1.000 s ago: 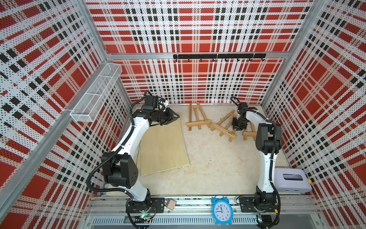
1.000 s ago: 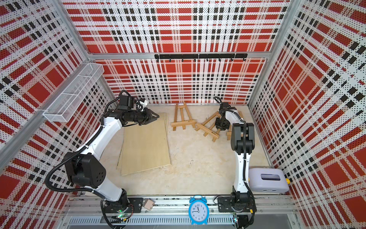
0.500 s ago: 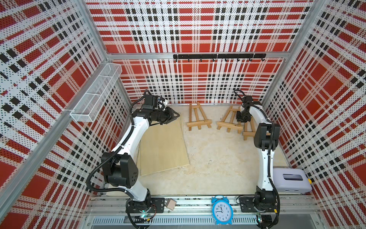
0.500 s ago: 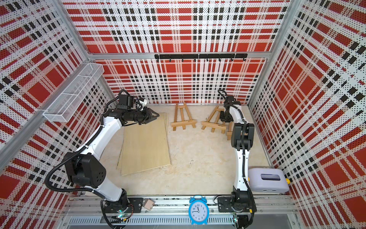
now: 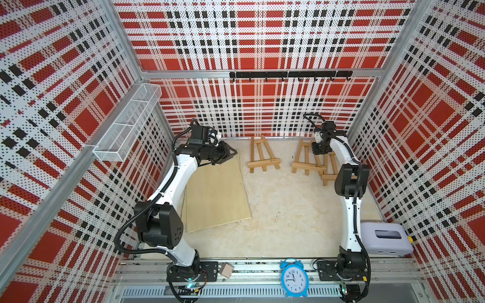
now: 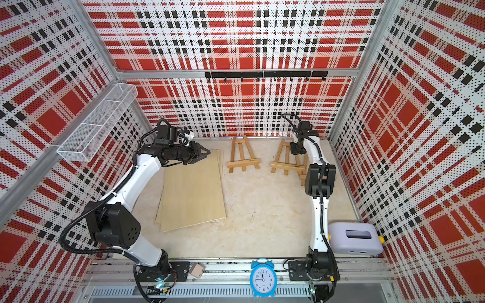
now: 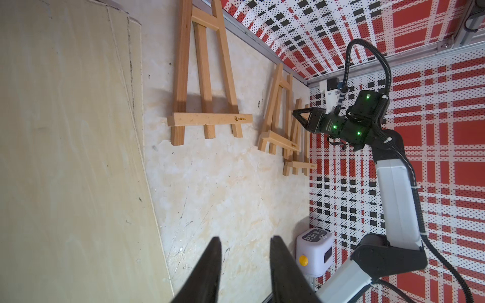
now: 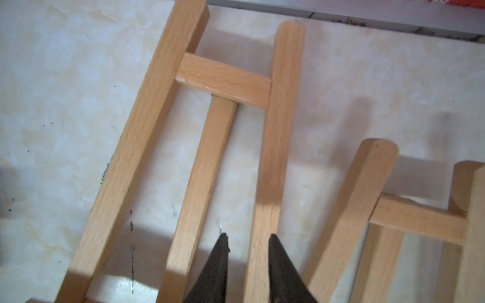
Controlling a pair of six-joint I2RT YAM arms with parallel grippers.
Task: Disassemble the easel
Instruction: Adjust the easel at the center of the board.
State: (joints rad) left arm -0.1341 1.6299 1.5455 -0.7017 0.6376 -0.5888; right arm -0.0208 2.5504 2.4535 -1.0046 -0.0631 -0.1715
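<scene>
Right wrist view: right hand (image 8: 247,236) hovers slightly open, empty, over an easel (image 8: 204,157) lying flat; left hand (image 7: 246,237) open above the desk (image 7: 223,189)

SETTING: robot lab cell | plaid perforated panels (image 5: 262,39) are walling in the tabletop (image 5: 283,204) | left arm (image 5: 181,170) and right arm (image 5: 350,217) are standing bolted on an aluminium rail (image 5: 257,267)

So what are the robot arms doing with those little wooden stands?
The job is lining easels up. Three lie on the table by the back wall. The right tool hangs just over the middle easel, jaws a little apart, holding nothing. The left tool hovers open and empty over the far end of the flat wooden boards.
</scene>
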